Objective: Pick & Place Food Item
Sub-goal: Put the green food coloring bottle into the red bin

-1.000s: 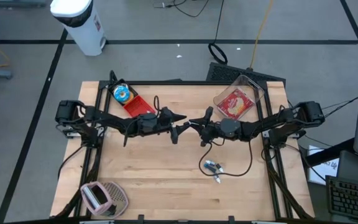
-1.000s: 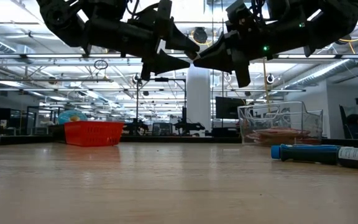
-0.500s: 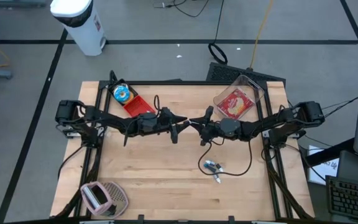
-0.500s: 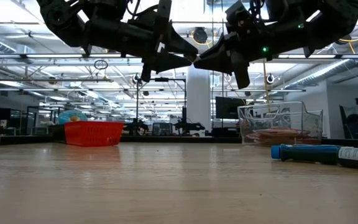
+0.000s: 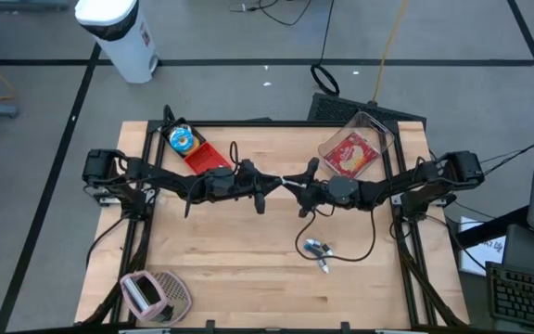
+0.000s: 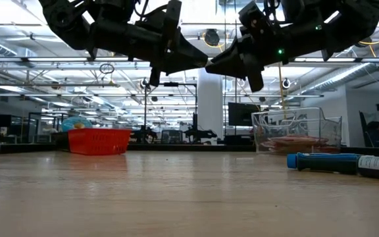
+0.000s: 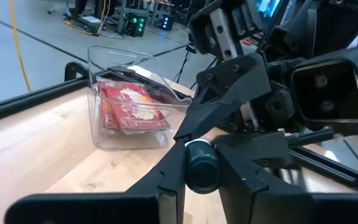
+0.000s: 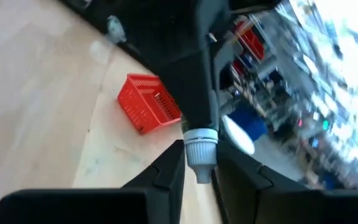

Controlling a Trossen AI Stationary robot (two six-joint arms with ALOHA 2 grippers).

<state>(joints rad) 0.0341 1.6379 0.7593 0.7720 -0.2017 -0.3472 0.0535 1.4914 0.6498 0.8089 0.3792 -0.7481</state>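
Food item (image 5: 283, 180): small capped tube, held aloft, clasped at both ends by left gripper (image 5: 269, 182) and right gripper (image 5: 297, 186). Step judged: handover. Next required: right jaws released, item carried off for placing.

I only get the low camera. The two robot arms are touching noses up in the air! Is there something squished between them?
Observer: Yes. The left wrist view shows a small tube held in the jaws of the left gripper by its dark round end.
Operator: Is the other arm holding it too?
Observer: It is. In the right wrist view the right gripper has its jaws around the tube's white ribbed cap.
Operator: What's in the see-through box?
Observer: From above, the clear container has a red food packet lying flat inside.
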